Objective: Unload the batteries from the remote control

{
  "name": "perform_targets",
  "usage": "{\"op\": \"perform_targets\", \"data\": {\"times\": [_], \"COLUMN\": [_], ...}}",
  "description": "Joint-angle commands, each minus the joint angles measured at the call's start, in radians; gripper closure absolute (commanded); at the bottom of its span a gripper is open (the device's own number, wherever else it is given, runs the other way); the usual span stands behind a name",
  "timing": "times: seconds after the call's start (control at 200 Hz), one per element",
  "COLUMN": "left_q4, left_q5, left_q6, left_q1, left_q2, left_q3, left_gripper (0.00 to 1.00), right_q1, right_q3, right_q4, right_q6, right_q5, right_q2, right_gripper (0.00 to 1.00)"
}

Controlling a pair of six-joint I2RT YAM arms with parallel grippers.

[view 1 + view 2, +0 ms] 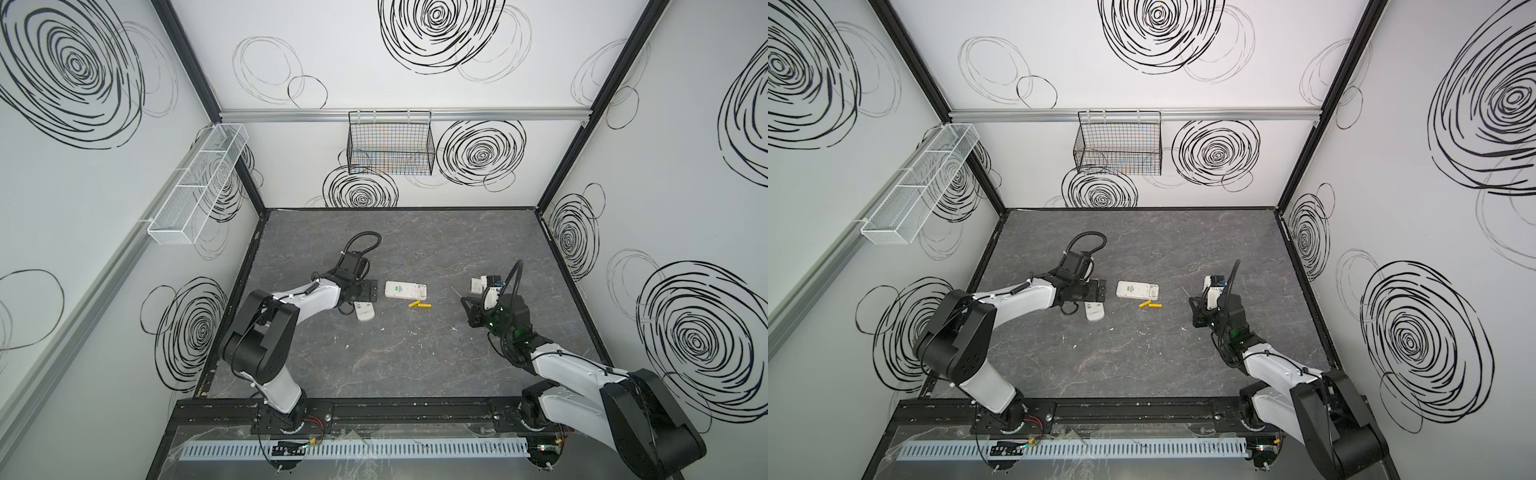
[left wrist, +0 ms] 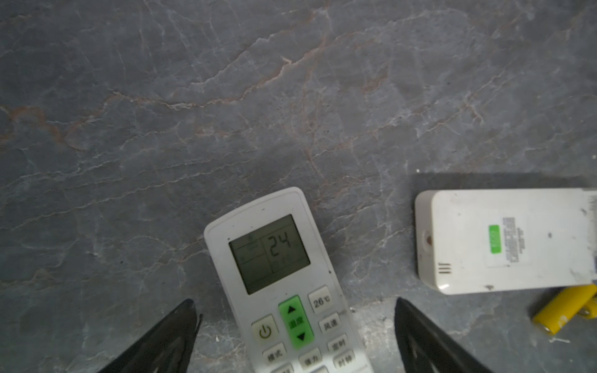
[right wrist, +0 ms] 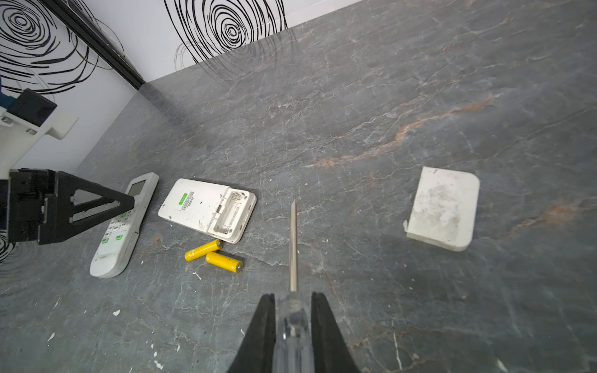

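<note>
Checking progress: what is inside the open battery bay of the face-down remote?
The bay of the face-down remote shows bare white plastic, no cells. Two yellow batteries lie on the table beside it. The other remote lies buttons up, so its bay is hidden.

White cover point(image 3: 442, 208) on grey table point(image 3: 355, 97); screwdriver point(image 3: 293, 245) left of it; wall-hung wire basket point(image 1: 390, 143).
</note>
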Motion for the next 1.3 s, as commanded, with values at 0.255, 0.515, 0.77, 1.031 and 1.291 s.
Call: {"op": "perform_targets", "data": {"times": [0.255, 0.515, 0.77, 1.031, 1.291], "left_q4": [0.003, -0.003, -0.006, -0.036, -0.056], "left_q5": [-0.049, -0.035, -0.050, -0.028, 0.166], "left_q6": [-0.051, -0.068, -0.037, -0.007, -0.060], "left_q1": [-0.032, -0.040, -0.074, -0.045, 0.080], "left_q2": [0.114, 0.133, 0.090, 0.015, -0.034], "left_q3": [0.048, 0.053, 0.075, 0.125, 0.253], "left_gripper": [0.11, 0.40, 0.50, 0.52, 0.58], "right_q1": [0.009, 0.012, 0.012, 0.010, 0.011], "right_q3": [-0.043, -0.080, -0.071, -0.041, 0.030], "right_q4": [0.082, 0.088, 0.061, -0.019, -0.080], "right_q6": [0.057, 0.056, 0.049, 0.043, 0.044], "right_q5": [0.057, 0.061, 0.058, 0.080, 0.037], "right_q2": [0.049, 0.046, 0.037, -0.046, -0.134], "right_gripper": [0.92, 0.82, 0.67, 0.49, 0.39]}}
